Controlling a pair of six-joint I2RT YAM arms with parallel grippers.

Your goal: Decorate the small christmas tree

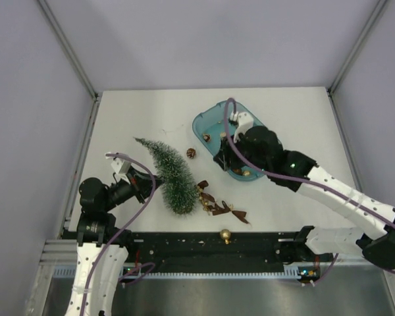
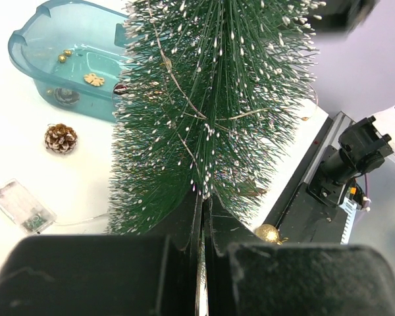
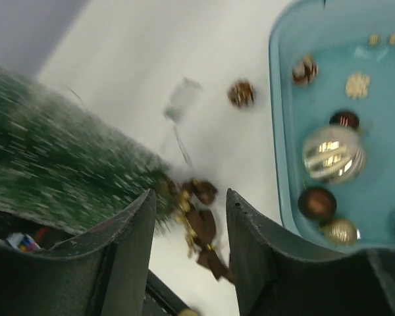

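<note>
Nearest, a gold ball [image 1: 225, 235] sits by the black rail at the desk's [image 1: 283, 112] near edge, with brown ribbon bows [image 1: 218, 207] just beyond it. Left of the bows, the small christmas tree [image 1: 172, 176] slants across the near-left part of the desk, wide end near and tip pointing far-left. The left end effector [image 2: 203, 197] has its fingers pressed together at the tree's bristles, holding the tree. Farther off lies a pinecone [image 1: 191, 153]. The right end effector [image 3: 189, 194] hangs with fingers apart and empty over the near-left rim of the teal tray [image 1: 204, 122], which holds small ornaments [image 3: 332, 153].
</note>
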